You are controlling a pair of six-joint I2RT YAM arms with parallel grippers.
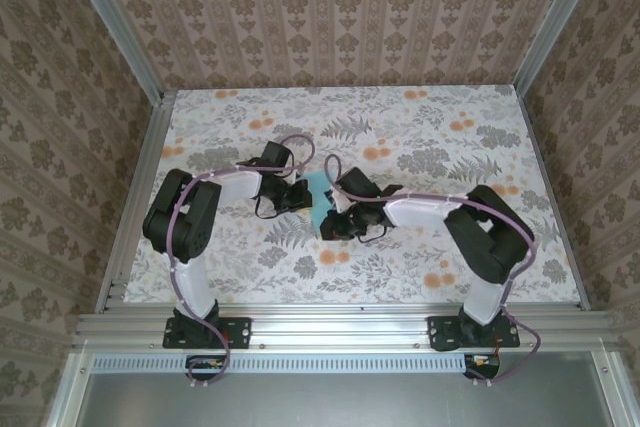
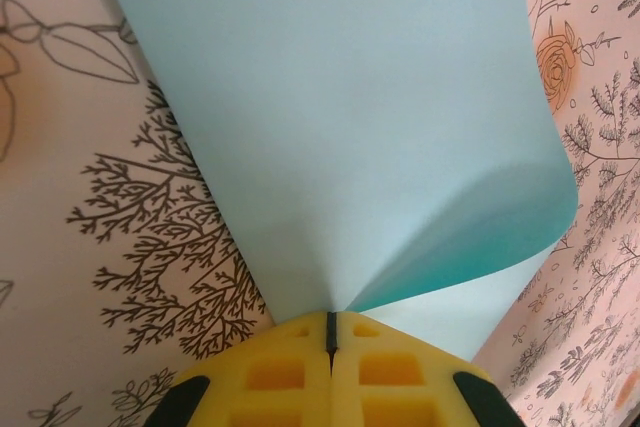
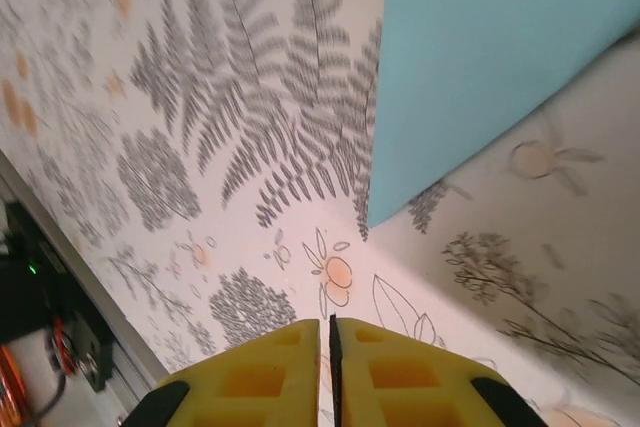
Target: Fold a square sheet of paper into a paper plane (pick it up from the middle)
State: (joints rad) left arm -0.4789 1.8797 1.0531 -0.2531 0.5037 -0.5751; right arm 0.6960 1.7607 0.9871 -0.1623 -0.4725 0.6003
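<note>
At L pincer (image 2: 330, 319): clenched on the square sheet of paper (image 2: 340, 117), pinched right at the tip line. Fanning out from there toward 12 in wrist view, w/ one flap curled over toward 4; bent, not flat. At R pincer (image 3: 330, 325): closed to a slit, nothing betw. the fingers, over bare surface (image 3: 200, 167). From R tips to the sheet: approx 1 o'clock, near but apart, w/ free corner aimed back at 6. From above: mid-surface, betw. both pincers, long axis approx 12–6, w/ L at its 9 and R at its 4. Nearer arm: L, gripping. No plane shape yet. Prob. next: open R, reach toward 1 for the free edge, w/o tugging against L's pinch.
</note>
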